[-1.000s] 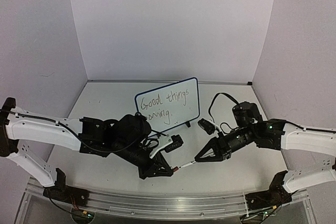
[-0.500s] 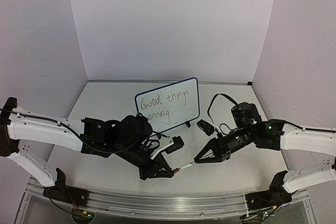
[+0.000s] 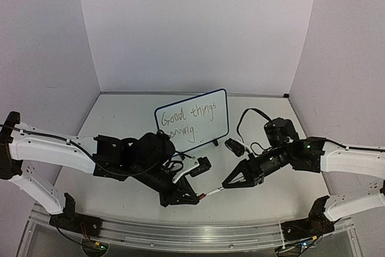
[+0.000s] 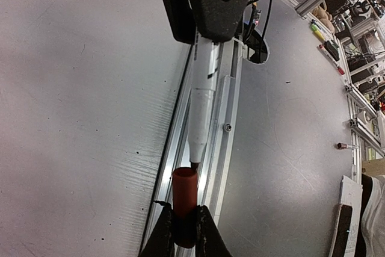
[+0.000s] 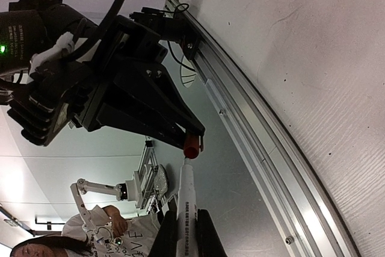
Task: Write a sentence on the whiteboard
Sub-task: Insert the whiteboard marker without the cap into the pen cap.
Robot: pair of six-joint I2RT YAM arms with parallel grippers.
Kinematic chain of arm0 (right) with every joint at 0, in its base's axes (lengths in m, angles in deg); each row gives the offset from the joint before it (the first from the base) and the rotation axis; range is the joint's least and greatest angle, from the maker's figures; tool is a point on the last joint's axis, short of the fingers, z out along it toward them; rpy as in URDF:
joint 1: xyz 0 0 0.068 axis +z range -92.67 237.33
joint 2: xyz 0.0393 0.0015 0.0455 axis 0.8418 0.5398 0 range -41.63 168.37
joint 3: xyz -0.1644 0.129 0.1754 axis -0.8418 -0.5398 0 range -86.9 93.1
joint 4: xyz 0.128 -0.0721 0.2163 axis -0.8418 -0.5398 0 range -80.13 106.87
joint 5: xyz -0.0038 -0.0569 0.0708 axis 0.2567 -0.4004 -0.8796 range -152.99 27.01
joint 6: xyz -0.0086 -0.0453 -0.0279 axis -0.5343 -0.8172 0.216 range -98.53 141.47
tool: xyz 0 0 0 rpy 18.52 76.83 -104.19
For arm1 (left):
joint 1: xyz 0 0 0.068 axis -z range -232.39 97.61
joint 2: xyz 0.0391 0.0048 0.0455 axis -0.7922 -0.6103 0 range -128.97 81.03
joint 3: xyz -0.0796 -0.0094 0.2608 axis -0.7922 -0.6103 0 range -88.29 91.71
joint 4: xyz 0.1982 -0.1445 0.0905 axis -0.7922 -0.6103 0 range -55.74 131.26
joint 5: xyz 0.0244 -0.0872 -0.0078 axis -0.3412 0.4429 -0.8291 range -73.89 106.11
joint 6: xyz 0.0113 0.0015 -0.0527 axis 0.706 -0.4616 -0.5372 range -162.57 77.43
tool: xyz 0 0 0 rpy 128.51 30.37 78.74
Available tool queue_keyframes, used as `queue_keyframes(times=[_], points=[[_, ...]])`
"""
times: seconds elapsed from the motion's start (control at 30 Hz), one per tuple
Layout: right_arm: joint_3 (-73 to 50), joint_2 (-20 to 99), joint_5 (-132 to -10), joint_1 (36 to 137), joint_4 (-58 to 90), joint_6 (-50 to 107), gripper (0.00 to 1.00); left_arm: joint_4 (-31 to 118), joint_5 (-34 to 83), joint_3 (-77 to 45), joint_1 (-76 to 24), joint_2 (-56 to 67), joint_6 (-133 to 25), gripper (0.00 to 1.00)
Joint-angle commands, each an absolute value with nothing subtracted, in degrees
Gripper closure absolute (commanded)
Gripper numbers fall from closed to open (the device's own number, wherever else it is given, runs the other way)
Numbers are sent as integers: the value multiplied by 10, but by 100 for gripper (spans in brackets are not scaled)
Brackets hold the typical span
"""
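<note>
Dark-rimmed whiteboard (image 3: 210, 127), upright, sentence (image 3: 187, 121) "Good things coming."
Apart behind left claw (image 3: 197, 197) clenched on red cap (image 4: 184, 191), right claw (image 3: 226, 185) gripping marker (image 4: 201, 100).

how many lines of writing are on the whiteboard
2. The sentence on the whiteboard has an upper line spanning most of the board and a shorter lower line beneath its left part. The left arm covers the start of the lower line.
</note>
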State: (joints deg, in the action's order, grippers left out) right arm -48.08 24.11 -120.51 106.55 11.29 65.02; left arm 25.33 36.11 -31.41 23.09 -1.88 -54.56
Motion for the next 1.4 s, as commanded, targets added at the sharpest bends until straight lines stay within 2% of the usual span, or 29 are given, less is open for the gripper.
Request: queue_keyframes(times=[0.0,1.37], points=[[-479,249,-1213,1070,132,643,100,277,374,-297,234,-22,-544,100],[-444,320,-1246,1103,138,625,100,295,376,-220,233,-59,-484,100]])
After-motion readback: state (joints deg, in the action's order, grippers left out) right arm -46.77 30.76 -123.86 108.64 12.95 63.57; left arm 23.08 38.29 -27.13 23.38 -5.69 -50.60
